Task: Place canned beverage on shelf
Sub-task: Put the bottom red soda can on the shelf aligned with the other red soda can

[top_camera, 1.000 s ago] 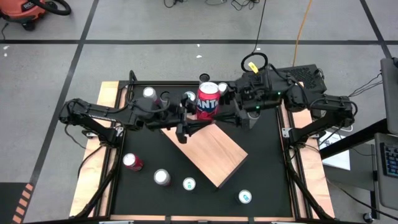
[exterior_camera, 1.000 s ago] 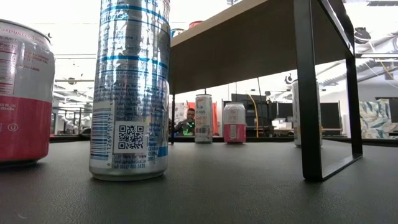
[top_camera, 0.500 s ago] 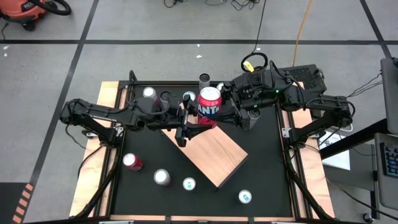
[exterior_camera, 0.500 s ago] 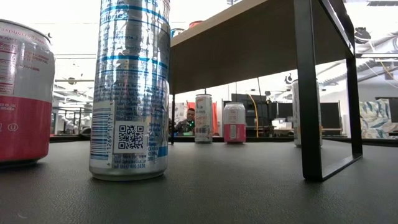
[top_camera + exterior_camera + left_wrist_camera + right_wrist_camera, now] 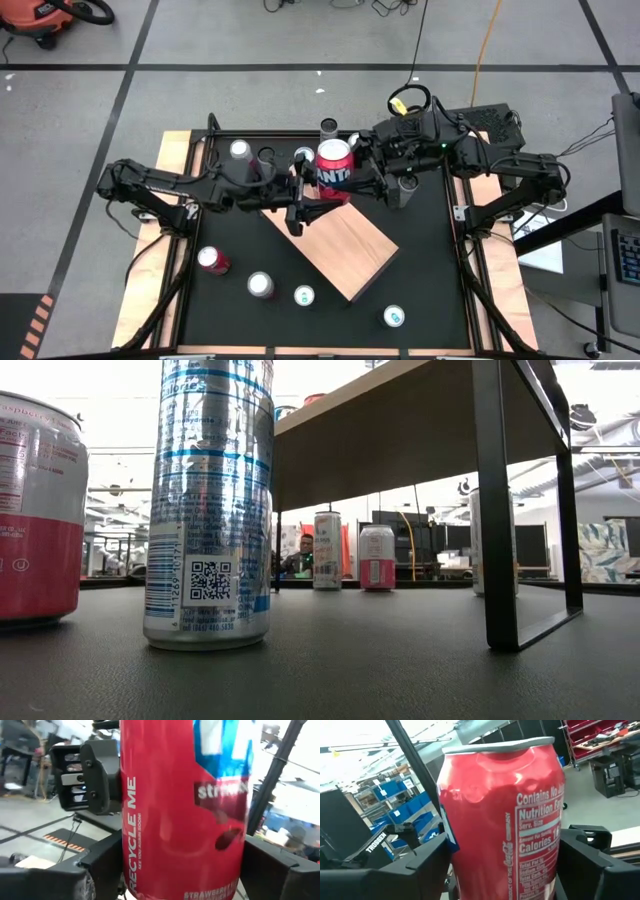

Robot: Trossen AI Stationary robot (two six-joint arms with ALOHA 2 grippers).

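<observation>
Two tools of mine meet on one can, a red strawberry Fanta can [image 5: 335, 163], held upright in the air over the far corner of the shelf [image 5: 345, 245]. From above, the arms reach in from opposite sides and come together at the can.

The left tool [image 5: 187, 870] has its dark fingers [image 5: 100, 865] spread to the can's width, one on each side of the lower body, against the metal. The right tool [image 5: 505, 865] does the same from the other side, its fingers [image 5: 590, 855] flanking the nutrition label. Both pinch the can. I cannot tell which one bears the weight.

The shelf, a pale wooden slab on black legs, stands at an angle on the black counter [image 5: 430, 250] and has cans resting on its top.

Much is hidden. Both wrist views are filled by the can, so little else shows there, and its bottom is cut off in each. The can's upper wall looks dented in the right wrist view. From above, the fingertips are lost under the can and the arm bodies. The low view shows neither tool; a silver and blue can [image 5: 208, 510] and a pink can [image 5: 35, 510] crowd it, and the shelf appears only from underneath.
</observation>
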